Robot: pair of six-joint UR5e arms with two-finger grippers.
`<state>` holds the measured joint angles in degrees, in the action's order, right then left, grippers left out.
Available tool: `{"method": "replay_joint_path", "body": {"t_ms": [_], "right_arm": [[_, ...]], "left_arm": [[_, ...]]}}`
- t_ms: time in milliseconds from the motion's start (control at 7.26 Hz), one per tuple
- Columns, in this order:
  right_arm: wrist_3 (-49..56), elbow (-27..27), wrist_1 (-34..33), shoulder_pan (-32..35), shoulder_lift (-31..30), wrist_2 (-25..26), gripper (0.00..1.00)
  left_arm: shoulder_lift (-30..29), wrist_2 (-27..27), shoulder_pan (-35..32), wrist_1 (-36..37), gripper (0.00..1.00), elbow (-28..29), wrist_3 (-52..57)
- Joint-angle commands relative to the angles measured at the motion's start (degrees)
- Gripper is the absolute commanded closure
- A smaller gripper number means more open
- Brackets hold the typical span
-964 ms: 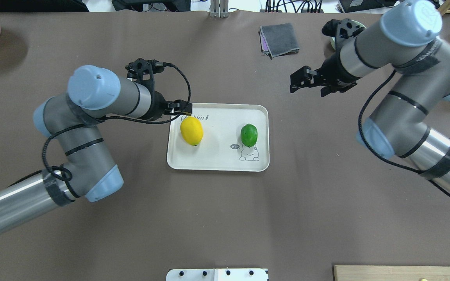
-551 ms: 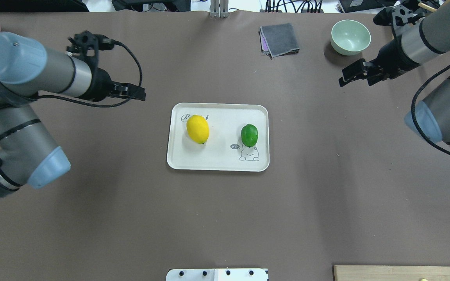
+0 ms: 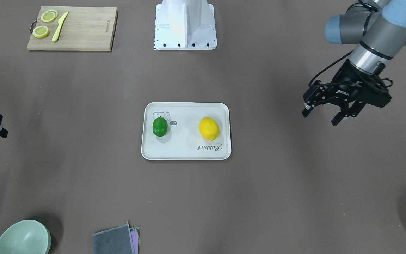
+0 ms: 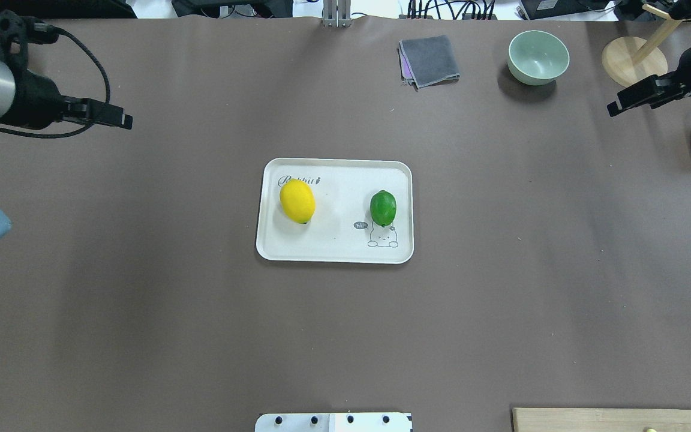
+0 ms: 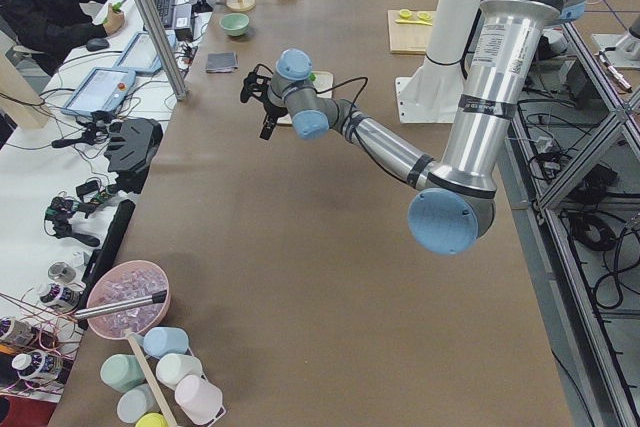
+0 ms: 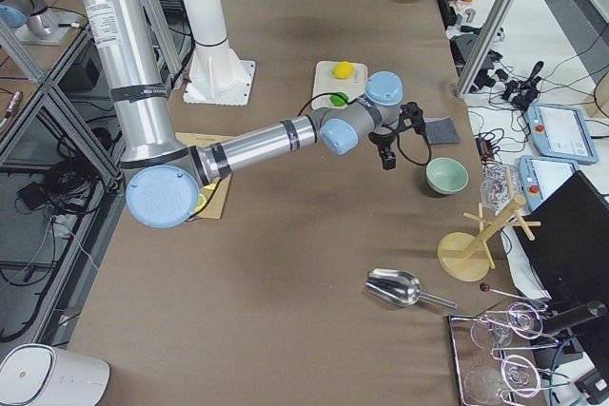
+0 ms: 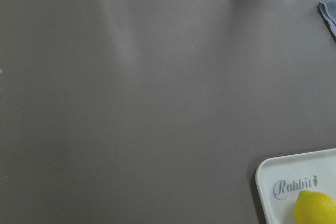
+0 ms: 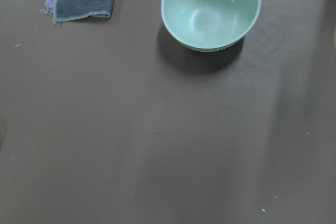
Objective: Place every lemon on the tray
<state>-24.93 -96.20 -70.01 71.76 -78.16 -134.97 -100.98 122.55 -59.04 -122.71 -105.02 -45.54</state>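
The cream-white tray (image 4: 339, 243) lies at the table's middle. The yellow lemon (image 4: 297, 201) rests on its left part and the green lemon (image 4: 382, 207) on its right part, both free of any gripper. They also show in the front-facing view: tray (image 3: 185, 150), yellow lemon (image 3: 209, 128), green lemon (image 3: 160, 127). My left gripper (image 4: 122, 121) is open and empty, far to the tray's left; its jaws show spread in the front-facing view (image 3: 320, 118). My right gripper (image 4: 618, 108) is open and empty at the far right.
A pale green bowl (image 4: 538, 56) and a folded grey cloth (image 4: 429, 60) sit at the far side. A wooden stand (image 4: 633, 60) is beside the right gripper. A wooden cutting board (image 3: 79, 31) with lemon slices and a yellow knife lies near the robot base (image 3: 185, 28).
Both arms have drawn back from the tray, the left one to the left and the right one to the far right. The yellow lemon has rocked slightly on the tray.
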Motion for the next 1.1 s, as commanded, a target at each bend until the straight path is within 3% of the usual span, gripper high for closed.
{"method": "replay_joint_path", "body": {"t_ms": [0, 138, 275, 551, 688, 964], "right_arm": [[0.9, -0.6, -1.3, 4.9, -3.9, 0.6, 0.0], [2.2, -0.8, -1.7, 5.1, -6.4, 4.2, 0.0], [7.9, -0.8, -2.1, 5.5, -8.5, 7.1, 0.0], [18.6, -5.4, -17.0, 10.0, -9.5, 7.3, 0.0], [24.3, -8.4, -24.1, 12.5, -11.6, 7.3, 0.0], [29.4, -10.1, -26.8, 16.3, -16.8, 6.1, 0.0]], "left_arm": [[8.7, 11.4, -10.7, 0.0, 0.02, 1.3, 17.6], [10.7, 11.6, -15.4, 1.6, 0.02, 2.7, 24.0], [11.3, 11.6, -19.9, 7.6, 0.02, 2.8, 35.0], [10.5, 11.4, -28.6, 21.7, 0.02, 2.3, 48.5], [9.0, 11.0, -30.2, 26.0, 0.02, 2.3, 50.3], [8.8, 11.0, -31.2, 29.4, 0.02, 3.4, 50.3]]}}
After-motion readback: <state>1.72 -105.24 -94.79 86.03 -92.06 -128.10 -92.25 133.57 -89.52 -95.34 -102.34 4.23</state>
